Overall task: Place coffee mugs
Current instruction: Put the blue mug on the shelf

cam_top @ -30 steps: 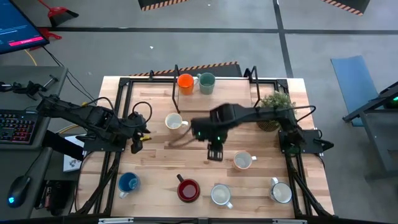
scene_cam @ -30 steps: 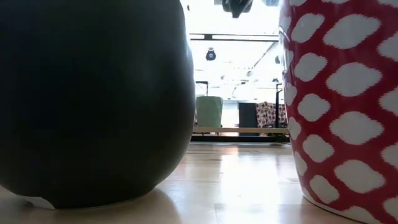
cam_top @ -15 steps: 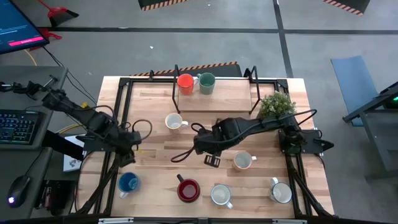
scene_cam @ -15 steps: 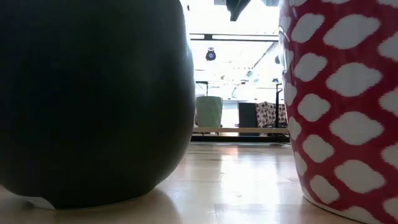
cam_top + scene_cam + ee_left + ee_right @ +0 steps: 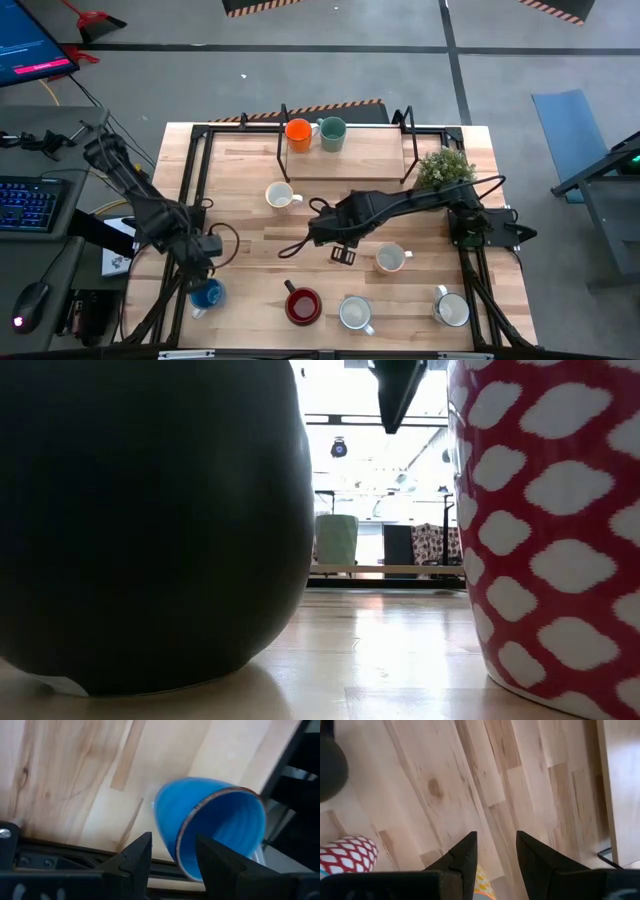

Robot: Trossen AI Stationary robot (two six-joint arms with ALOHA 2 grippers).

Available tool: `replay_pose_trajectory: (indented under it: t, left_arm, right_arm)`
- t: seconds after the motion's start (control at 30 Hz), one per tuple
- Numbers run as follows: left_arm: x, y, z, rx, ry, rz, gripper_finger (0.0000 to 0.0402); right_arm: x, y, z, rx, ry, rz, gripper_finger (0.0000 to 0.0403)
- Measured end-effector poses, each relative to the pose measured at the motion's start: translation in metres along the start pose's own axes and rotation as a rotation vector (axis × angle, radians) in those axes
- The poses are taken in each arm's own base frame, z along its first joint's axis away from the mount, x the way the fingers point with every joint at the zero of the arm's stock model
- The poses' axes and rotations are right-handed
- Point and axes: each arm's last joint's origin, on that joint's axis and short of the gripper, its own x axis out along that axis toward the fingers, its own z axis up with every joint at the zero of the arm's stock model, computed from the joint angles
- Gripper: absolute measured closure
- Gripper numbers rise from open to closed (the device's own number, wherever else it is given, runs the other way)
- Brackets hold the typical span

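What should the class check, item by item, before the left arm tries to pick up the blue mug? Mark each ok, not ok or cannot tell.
1. Left gripper open with nothing held: ok.
2. Left gripper over the blue mug: ok, the mug lies just past its fingertips.
3. Blue mug's handle position known: cannot tell, hidden.
4. Right gripper out of the way: ok, mid-table, open, empty.
5. Red mug away from the blue mug: ok.
6. Free room beside the orange mug and green mug: ok.
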Motion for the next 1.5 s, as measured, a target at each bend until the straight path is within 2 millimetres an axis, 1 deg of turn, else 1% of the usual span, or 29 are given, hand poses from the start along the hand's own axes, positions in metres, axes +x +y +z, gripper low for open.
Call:
replay_pose_trajectory:
  t: [0.13,0.27,0.67,0.93,1.0,1.07,1.13,1.2,1.23,1.37,1.5]
  left_arm:
    - [0.008,-0.004,-0.001,0.010,-0.024,0.053,0.0261]
    - [0.016,-0.010,0.001,0.015,-0.025,0.064,0.0261]
    - [0.049,-0.019,0.000,0.040,0.032,0.227,0.0261]
    - [0.065,-0.020,0.004,0.044,0.031,0.313,0.0263]
    - [0.066,-0.019,0.005,0.060,0.038,0.314,0.0273]
    - [0.065,-0.019,0.007,0.073,0.043,0.309,0.0294]
    - [0.065,-0.018,0.009,0.083,0.042,0.306,0.0328]
    - [0.063,-0.018,0.012,0.090,0.040,0.300,0.0373]
    - [0.063,-0.017,0.013,0.088,0.043,0.299,0.0386]
    - [0.062,-0.014,0.024,0.061,0.026,0.296,0.0393]
    - [0.057,-0.011,0.040,0.067,-0.004,0.273,0.0396]
  right_arm:
    - [0.006,-0.002,0.001,0.005,0.021,-0.004,0.0288]
    - [0.009,-0.005,0.002,0.011,0.036,-0.001,0.0288]
    - [0.009,-0.005,0.002,0.008,0.033,0.004,0.0288]
    - [0.009,-0.005,0.002,0.007,0.032,0.005,0.0288]
    - [0.009,-0.005,0.002,0.007,0.033,0.005,0.0288]
    - [0.009,-0.005,0.002,0.007,0.033,0.005,0.0288]
    - [0.009,-0.005,0.002,0.006,0.032,0.005,0.0288]
    - [0.009,-0.005,0.002,-0.004,0.032,0.005,0.0288]
    - [0.009,-0.005,0.002,-0.015,0.032,0.005,0.0288]
    - [0.009,-0.005,0.002,-0.039,0.030,0.002,0.0288]
    - [0.009,-0.008,0.003,-0.021,-0.004,-0.082,0.0288]
